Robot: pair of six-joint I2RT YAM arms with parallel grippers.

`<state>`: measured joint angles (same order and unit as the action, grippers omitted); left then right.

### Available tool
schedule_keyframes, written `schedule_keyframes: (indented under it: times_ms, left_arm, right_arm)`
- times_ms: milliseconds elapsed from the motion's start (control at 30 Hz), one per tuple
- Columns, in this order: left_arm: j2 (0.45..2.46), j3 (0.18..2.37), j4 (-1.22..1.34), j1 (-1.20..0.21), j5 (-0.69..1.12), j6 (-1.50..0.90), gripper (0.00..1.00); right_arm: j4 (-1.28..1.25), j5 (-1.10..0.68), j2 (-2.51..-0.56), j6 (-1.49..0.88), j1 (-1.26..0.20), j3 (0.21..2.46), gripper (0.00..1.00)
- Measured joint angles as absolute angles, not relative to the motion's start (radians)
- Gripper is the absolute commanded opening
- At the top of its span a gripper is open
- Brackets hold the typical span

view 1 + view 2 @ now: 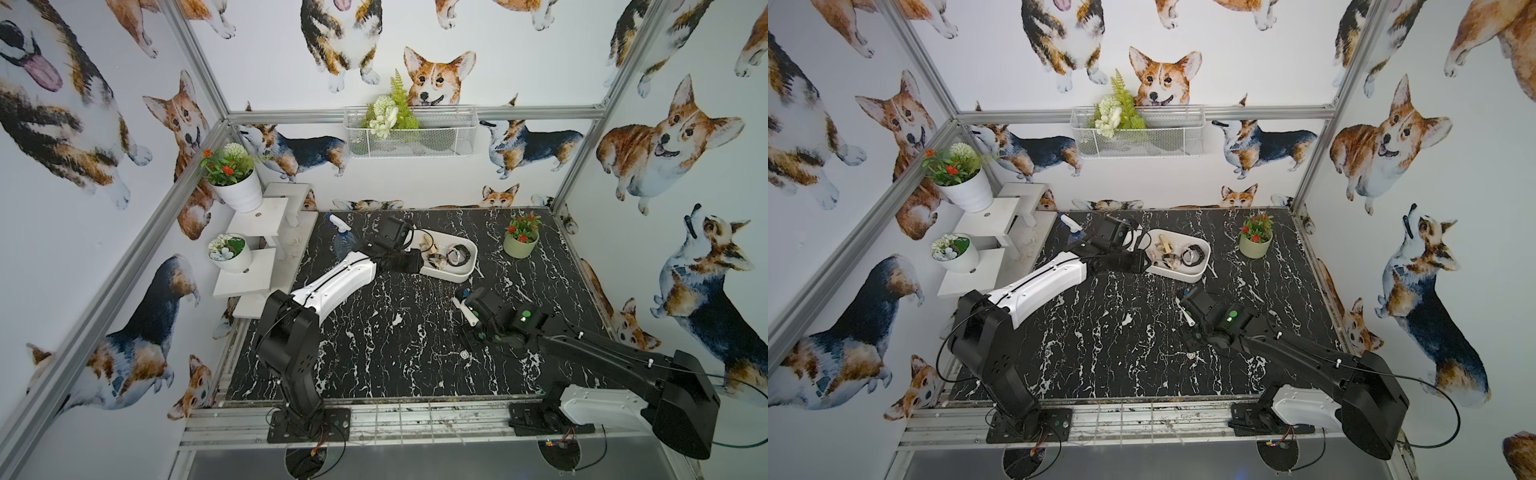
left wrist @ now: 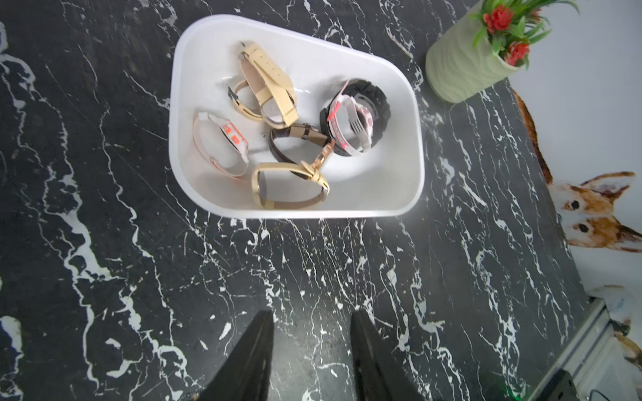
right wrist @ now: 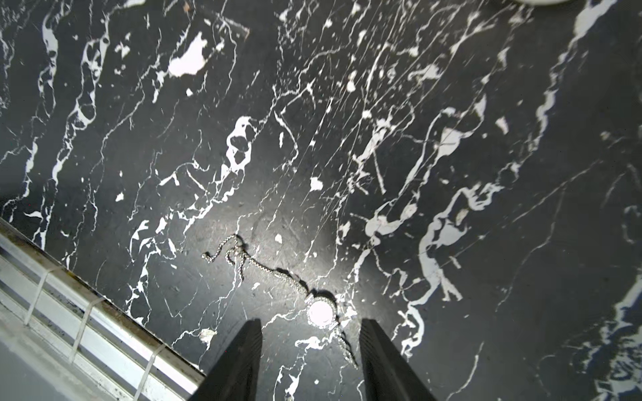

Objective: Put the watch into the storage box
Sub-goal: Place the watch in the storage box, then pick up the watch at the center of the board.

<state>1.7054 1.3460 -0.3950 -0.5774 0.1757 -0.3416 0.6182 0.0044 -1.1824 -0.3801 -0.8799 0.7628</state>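
The silver chain watch (image 3: 321, 312) lies on the bench (image 3: 451, 173), apart from the storage box (image 2: 399, 194). The right hand (image 3: 311, 324) hangs released above it and should straddle the round case, not the chain. The left hand (image 2: 311, 314) is released, empty.

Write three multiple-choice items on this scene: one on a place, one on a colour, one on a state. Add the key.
1. Where does the silver chain watch lie?
A. On the table, outside the storage box
B. In the wire basket
C. On the white step stand

2. What colour is the pot standing on the table?
A. White
B. Pale green
C. Black

3. How do the fingers of the left gripper stand?
A. Shut on a watch
B. Shut on the bottle
C. Apart, nothing between them

Key:
1 A: the right wrist view shows it on bare marble.
2 B: both top views show a green pot beside the box.
3 C: the left wrist view shows only tabletop between them.
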Motion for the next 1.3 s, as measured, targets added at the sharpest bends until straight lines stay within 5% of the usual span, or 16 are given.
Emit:
schedule_keyframes:
  times_ms: [267, 600, 1300]
  left_arm:
    - [1.489, 1.01, -0.196, -0.577, 0.189, -0.359, 0.43]
    - [1.448, 0.738, 0.042, -0.577, 0.182, -0.393, 0.43]
    - [1.409, 0.611, 0.152, -0.577, 0.111, -0.392, 0.43]
  right_arm:
    - [0.617, 0.019, -1.241, -0.455, -0.912, 0.711, 0.53]
    - [0.567, 0.027, -1.364, -0.498, -0.95, 0.698, 0.52]
    - [0.553, 0.086, -1.473, -0.502, -0.99, 0.736, 0.4]
